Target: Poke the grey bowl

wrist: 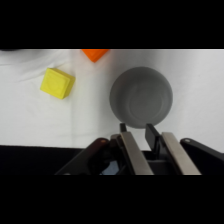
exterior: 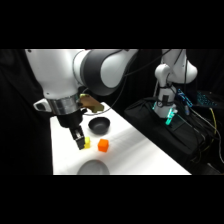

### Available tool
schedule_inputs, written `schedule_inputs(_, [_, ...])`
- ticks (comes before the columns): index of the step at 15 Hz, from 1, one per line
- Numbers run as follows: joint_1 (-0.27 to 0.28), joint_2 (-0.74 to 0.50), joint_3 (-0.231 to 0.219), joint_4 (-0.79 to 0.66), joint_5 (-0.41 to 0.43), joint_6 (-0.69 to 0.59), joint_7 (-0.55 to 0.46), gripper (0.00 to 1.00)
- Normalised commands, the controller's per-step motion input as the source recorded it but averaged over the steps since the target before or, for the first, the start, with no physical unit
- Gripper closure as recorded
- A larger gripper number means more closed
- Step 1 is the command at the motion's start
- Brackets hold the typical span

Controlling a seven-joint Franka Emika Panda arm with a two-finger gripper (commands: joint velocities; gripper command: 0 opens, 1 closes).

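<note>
White and flat, the rectangular surface (exterior: 135,150) is seen running from the upper left to the lower right of the side view, with dark cloth around it. Above it, the large white Franka arm (exterior: 65,75) with its dark grey joint is seen reaching over the surface, and its black gripper (exterior: 80,144) is held low, well short of the grey bowl.

The light grey, round, shallow matte bowl (wrist: 141,97) is taken as the landmark. In the side view it (exterior: 93,168) is cut by the lower edge of the picture, at the near end of the surface. In the wrist view it is shown just beyond the tips of the fingers (wrist: 131,150), which are set a narrow gap apart with nothing held between them; whether the bowl is touched cannot be told.

Beyond the grey bowl, farther up the surface, a darker, black-looking round bowl (exterior: 99,125) is seen. Between the two bowls a small orange cube (exterior: 103,145) is placed. A small yellow cube (exterior: 87,143) is found just beside the gripper, to the left of the orange cube, apart from the grey bowl.
</note>
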Motion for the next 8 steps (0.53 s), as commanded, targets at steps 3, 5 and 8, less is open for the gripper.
schedule_inputs(3, [0.017,0.18,0.038,0.17,-0.027,0.10,-0.10,1.00])
schedule_inputs(5, [0.009,0.16,0.043,0.06,-0.039,0.24,-0.14,0.99])
schedule_inputs(8, [0.005,0.15,0.053,0.02,-0.037,0.29,-0.16,0.99])
